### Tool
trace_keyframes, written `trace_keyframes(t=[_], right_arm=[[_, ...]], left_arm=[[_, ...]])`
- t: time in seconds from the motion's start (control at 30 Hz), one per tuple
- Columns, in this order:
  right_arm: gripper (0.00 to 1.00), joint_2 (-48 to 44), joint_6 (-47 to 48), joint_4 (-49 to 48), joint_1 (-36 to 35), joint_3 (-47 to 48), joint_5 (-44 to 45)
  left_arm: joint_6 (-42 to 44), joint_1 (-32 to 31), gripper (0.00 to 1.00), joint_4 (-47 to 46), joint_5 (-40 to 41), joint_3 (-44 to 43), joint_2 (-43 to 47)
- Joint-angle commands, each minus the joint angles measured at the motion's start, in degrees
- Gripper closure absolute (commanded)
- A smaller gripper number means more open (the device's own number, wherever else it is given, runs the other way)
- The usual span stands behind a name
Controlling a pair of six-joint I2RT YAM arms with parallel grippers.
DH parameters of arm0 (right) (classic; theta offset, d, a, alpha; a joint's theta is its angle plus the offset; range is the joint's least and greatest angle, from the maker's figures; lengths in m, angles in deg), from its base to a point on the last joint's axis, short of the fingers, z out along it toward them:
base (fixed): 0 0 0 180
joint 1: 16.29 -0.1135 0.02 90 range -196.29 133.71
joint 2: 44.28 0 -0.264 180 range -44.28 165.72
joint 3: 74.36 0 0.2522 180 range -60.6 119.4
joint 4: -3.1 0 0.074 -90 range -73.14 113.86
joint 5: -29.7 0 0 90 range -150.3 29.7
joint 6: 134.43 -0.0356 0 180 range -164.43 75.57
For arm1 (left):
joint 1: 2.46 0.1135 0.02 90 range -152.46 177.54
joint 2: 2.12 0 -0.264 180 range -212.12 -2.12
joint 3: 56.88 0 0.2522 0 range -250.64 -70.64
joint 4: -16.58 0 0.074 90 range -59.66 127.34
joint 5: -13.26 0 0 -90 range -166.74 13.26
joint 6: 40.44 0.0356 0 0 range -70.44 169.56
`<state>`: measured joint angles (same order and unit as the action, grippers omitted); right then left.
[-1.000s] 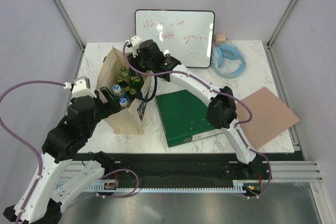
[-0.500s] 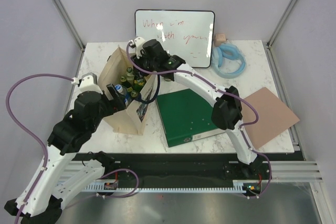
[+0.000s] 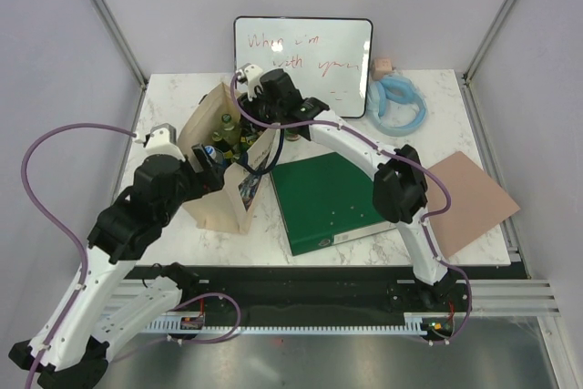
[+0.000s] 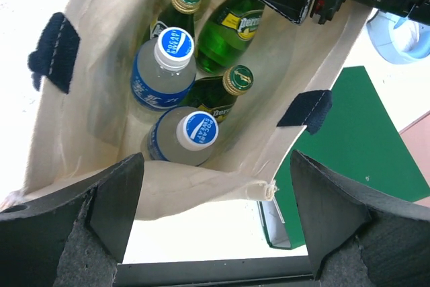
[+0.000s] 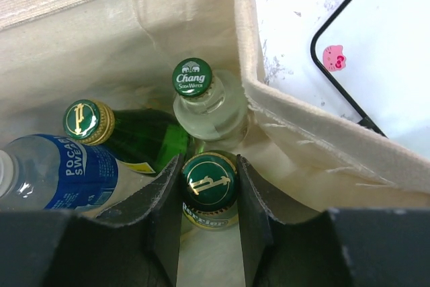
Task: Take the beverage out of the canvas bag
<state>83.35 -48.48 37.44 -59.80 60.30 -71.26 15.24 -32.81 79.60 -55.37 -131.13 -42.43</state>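
Standing upright on the marble table (image 3: 164, 108), the canvas bag (image 3: 219, 211) sits just left of a green binder (image 3: 323, 202), its mouth open over several bottles. The right gripper (image 5: 208, 166) reaches inside and is pinched shut on the cap of a green bottle (image 5: 209, 183) (gold crest on the cap), beside a clear Chang bottle (image 5: 195, 82). The left gripper (image 4: 215, 166) hovers at the bag's near rim, jaws spread wide, gripping nothing

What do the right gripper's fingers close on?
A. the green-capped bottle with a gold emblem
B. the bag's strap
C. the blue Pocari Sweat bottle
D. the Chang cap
A: the right gripper is shut on the green-capped bottle, clamping its cap inside the canvas bag.
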Motion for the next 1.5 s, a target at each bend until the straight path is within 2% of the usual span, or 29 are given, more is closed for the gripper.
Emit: trace_keyframes(t=[0.0,0.33,0.57,0.77,1.07,1.17,1.37,1.47], right_arm=[[1.00,-8.1,1.2,-14.7,1.1,0.0,-2.6],[1.00,-5.6,3.3,-19.0,1.0,0.1,3.3],[1.00,-4.3,6.6,-22.8,1.0,-2.1,3.3],[0.96,-4.2,9.6,-25.3,1.0,-6.4,0.7],[0.72,-3.0,10.6,-25.1,1.0,-9.4,-1.2],[0.58,-2.9,11.1,-24.7,1.0,-10.3,-1.2],[0.37,-4.1,10.1,-23.9,1.1,-10.5,-1.4],[0.35,-4.1,8.4,-22.3,1.0,-9.2,-1.5]], left_arm=[[-1.3,-0.1,0.05,-3.8,-2.6,0.7,-1.9],[0.9,-0.1,0.05,-7.2,-1.9,0.0,-5.3],[2.5,-0.1,0.05,-7.8,0.0,-4.5,-10.1],[2.9,-0.1,0.05,-7.7,0.5,-4.5,-10.2],[1.8,-0.1,0.05,-7.8,0.3,-2.1,-7.9],[1.3,-0.1,0.05,-7.8,0.4,-1.1,-7.1],[1.4,-0.1,0.04,-7.9,0.5,-0.7,-6.6],[1.5,-0.1,0.04,-7.9,0.3,-0.9,-6.7]])
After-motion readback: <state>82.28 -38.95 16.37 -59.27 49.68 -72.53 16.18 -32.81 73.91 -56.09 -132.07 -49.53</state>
